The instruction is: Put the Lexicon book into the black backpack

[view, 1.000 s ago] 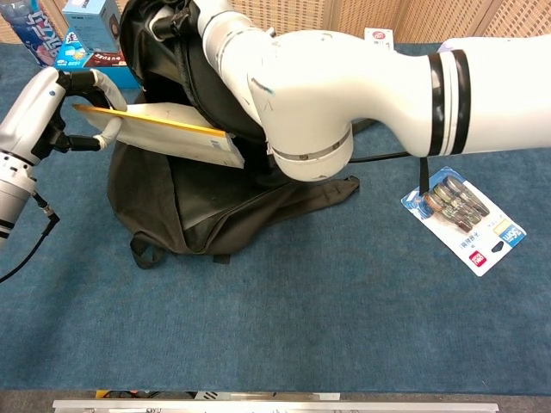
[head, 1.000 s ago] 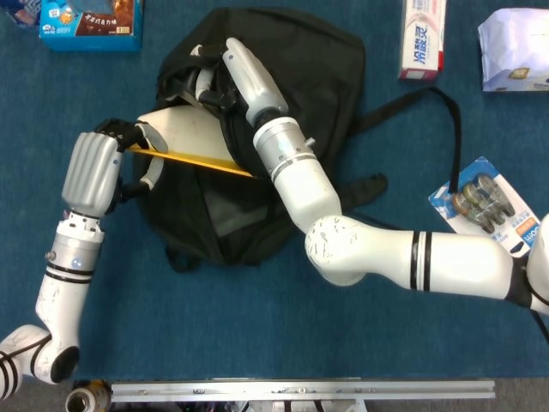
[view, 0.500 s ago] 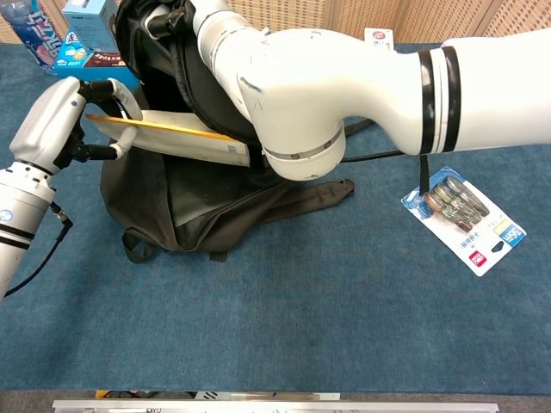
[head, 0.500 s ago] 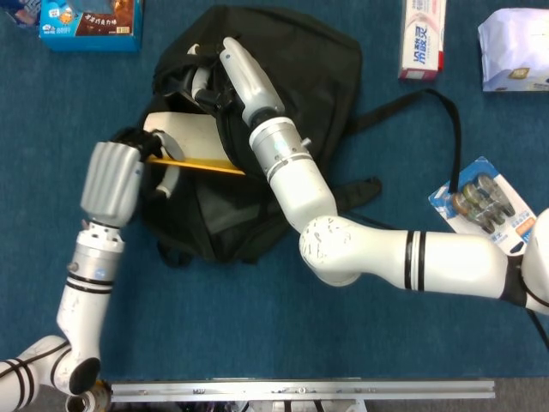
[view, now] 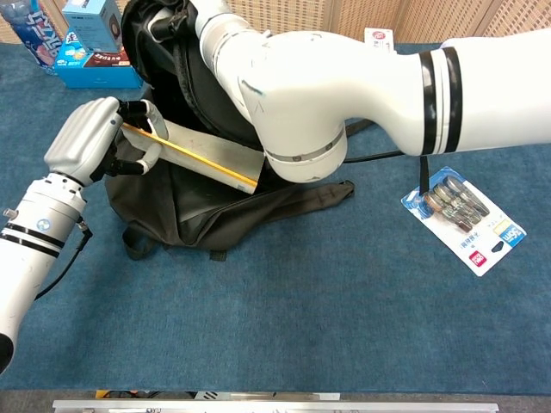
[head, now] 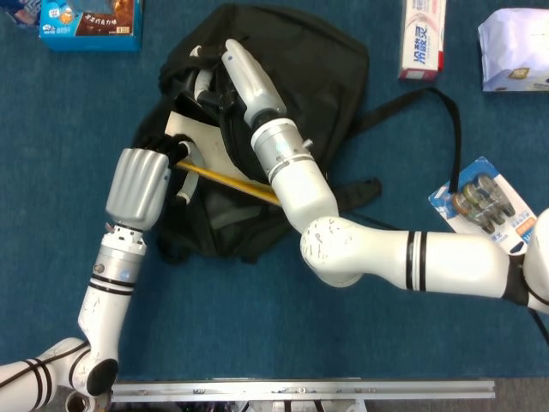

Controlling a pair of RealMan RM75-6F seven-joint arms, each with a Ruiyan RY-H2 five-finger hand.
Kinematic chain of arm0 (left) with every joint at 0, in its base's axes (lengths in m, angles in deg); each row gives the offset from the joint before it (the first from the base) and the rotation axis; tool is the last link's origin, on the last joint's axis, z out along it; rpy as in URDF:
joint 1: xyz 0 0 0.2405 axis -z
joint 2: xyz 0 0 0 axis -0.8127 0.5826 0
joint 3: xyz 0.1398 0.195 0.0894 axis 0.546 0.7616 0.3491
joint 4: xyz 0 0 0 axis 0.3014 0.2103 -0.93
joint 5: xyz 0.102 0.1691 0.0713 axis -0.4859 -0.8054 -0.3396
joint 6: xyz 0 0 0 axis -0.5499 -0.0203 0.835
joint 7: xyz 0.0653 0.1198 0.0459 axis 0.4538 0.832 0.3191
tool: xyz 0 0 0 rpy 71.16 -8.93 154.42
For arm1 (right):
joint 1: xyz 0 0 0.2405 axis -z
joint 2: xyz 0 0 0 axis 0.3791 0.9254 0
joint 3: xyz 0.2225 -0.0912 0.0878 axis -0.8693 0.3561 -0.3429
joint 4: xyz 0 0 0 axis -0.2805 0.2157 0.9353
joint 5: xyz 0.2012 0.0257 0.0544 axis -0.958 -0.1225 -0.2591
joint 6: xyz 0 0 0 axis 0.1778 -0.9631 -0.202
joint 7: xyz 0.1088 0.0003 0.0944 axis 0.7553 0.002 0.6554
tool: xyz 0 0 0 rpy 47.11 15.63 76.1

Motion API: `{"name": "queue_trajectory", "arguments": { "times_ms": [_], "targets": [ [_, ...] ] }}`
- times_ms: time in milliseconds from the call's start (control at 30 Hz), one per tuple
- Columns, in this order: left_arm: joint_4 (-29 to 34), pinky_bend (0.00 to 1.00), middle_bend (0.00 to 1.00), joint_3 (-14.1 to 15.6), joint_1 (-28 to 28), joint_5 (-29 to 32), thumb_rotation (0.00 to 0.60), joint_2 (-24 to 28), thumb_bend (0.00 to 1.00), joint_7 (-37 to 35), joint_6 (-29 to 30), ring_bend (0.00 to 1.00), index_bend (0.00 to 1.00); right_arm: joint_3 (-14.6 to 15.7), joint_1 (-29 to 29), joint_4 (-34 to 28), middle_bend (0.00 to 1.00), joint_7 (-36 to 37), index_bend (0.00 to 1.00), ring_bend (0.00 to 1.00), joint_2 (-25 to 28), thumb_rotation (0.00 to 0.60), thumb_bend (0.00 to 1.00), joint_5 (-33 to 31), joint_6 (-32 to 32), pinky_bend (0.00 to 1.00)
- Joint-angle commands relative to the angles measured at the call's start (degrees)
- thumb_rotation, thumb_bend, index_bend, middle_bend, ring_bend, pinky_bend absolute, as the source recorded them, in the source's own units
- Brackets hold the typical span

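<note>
The black backpack (head: 292, 60) lies at the top centre of the blue table, its mouth facing left. My right hand (head: 213, 84) grips the rim of that mouth and holds it up; in the chest view this hand (view: 170, 19) shows at the top edge. The Lexicon book (head: 206, 142), white with a yellow edge, sticks out of the opening at a slant. Its far end is hidden under my right forearm. My left hand (head: 144, 183) grips the book's outer end. From the chest, the book (view: 202, 155) slopes down to the right into the backpack (view: 207, 211), held by my left hand (view: 96, 142).
A blue snack box (head: 90, 24) sits at the back left. A toothpaste box (head: 423, 39) and a white bag (head: 515, 50) lie at the back right. A battery pack (head: 487, 206) lies on the right, near the backpack strap (head: 448, 112).
My left hand has moved right, towards the backpack, pushing the book further into the opening and tilting it. My right hand still holds the rim up.
</note>
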Motion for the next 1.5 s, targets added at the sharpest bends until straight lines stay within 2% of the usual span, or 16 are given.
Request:
{"name": "queue_trajectory", "arguments": {
  "times_ms": [33, 67, 167, 400, 533, 767, 800, 867, 933, 1000, 1100, 1233, 1333, 1500],
  "targets": [
    [0.27, 0.32, 0.09, 0.10, -0.34, 0.11, 0.600, 0.35, 0.35, 0.20, 0.29, 0.07, 0.12, 0.03, 0.18, -0.15, 0.61, 0.14, 0.73, 0.64, 0.28, 0.600, 0.86, -0.14, 0.28, 0.92],
    [0.46, 0.30, 0.04, 0.04, -0.48, 0.15, 0.600, 0.53, 0.34, 0.24, 0.47, 0.03, 0.07, 0.09, 0.23, -0.14, 0.61, 0.18, 0.73, 0.64, 0.35, 0.600, 0.86, -0.16, 0.36, 0.92],
    [1.20, 0.25, 0.00, 0.01, -0.89, 0.15, 0.600, 1.18, 0.34, -0.04, 0.91, 0.00, 0.00, 0.23, 0.34, 0.05, 0.61, 0.33, 0.73, 0.64, 0.50, 0.600, 0.86, -0.41, 0.70, 0.92],
    [3.61, 0.16, 0.00, 1.89, -2.38, 0.26, 0.600, 4.08, 0.33, 2.22, 0.54, 0.00, 0.00, 0.43, 0.53, 0.06, 0.61, 0.58, 0.73, 0.64, 1.11, 0.600, 0.86, -0.75, 1.38, 0.92],
    [3.49, 0.09, 0.00, 2.22, -2.96, -0.21, 0.600, 4.36, 0.30, 3.08, 1.32, 0.00, 0.00, 0.61, 0.61, -0.07, 0.61, 0.84, 0.73, 0.64, 1.25, 0.600, 0.86, -0.88, 1.61, 0.92],
    [2.93, 0.09, 0.00, 1.93, -2.84, -0.97, 0.600, 3.79, 0.29, 4.03, 1.72, 0.00, 0.00, 0.96, 0.69, -0.66, 0.61, 1.06, 0.73, 0.64, 1.57, 0.600, 0.86, -0.98, 1.59, 0.92],
    [2.59, 0.10, 0.01, 1.70, -2.87, -1.07, 0.600, 3.52, 0.29, 4.14, 2.10, 0.01, 0.02, 1.12, 0.73, -0.73, 0.61, 0.98, 0.73, 0.64, 1.69, 0.600, 0.86, -1.00, 1.60, 0.92],
    [2.51, 0.13, 0.08, 1.63, -2.93, -1.00, 0.600, 3.48, 0.29, 4.09, 2.08, 0.06, 0.11, 1.28, 0.83, -0.83, 0.61, 0.99, 0.73, 0.64, 1.83, 0.600, 0.86, -1.00, 1.60, 0.92],
    [2.17, 0.16, 0.21, 1.59, -2.97, -1.40, 0.600, 3.52, 0.29, 4.12, 2.46, 0.18, 0.31, 1.29, 0.99, -0.88, 0.61, 1.17, 0.73, 0.64, 1.99, 0.600, 0.86, -1.17, 1.74, 0.92],
    [1.57, 0.19, 0.34, 1.72, -3.03, -2.04, 0.600, 3.46, 0.29, 3.82, 2.96, 0.30, 0.45, 1.38, 1.02, -0.76, 0.61, 1.19, 0.73, 0.64, 2.12, 0.600, 0.86, -1.37, 1.98, 0.92],
    [0.75, 0.24, 0.48, 2.23, -3.10, -2.45, 0.600, 3.53, 0.29, 3.92, 2.74, 0.42, 0.58, 1.39, 1.13, -0.96, 0.61, 1.27, 0.73, 0.64, 2.39, 0.600, 0.86, -1.81, 2.35, 0.92],
    [-0.42, 0.27, 0.50, 2.71, -3.29, -3.28, 0.600, 3.55, 0.30, 3.65, 3.15, 0.44, 0.60, 1.53, 1.30, -1.13, 0.61, 1.44, 0.73, 0.64, 2.84, 0.600, 0.86, -2.10, 2.91, 0.92],
    [-0.48, 0.28, 0.51, 2.79, -3.38, -3.45, 0.600, 3.77, 0.34, 3.00, 3.16, 0.44, 0.61, 1.64, 1.32, -1.17, 0.61, 1.44, 0.73, 0.64, 3.14, 0.600, 0.86, -2.44, 3.14, 0.92],
    [-1.02, 0.38, 0.62, 2.53, -3.45, -3.30, 0.600, 3.47, 0.36, 1.48, 3.14, 0.53, 0.70, 1.89, 1.41, -1.48, 0.61, 1.59, 0.73, 0.64, 3.53, 0.600, 0.86, -2.65, 3.32, 0.92]
  ]
}}
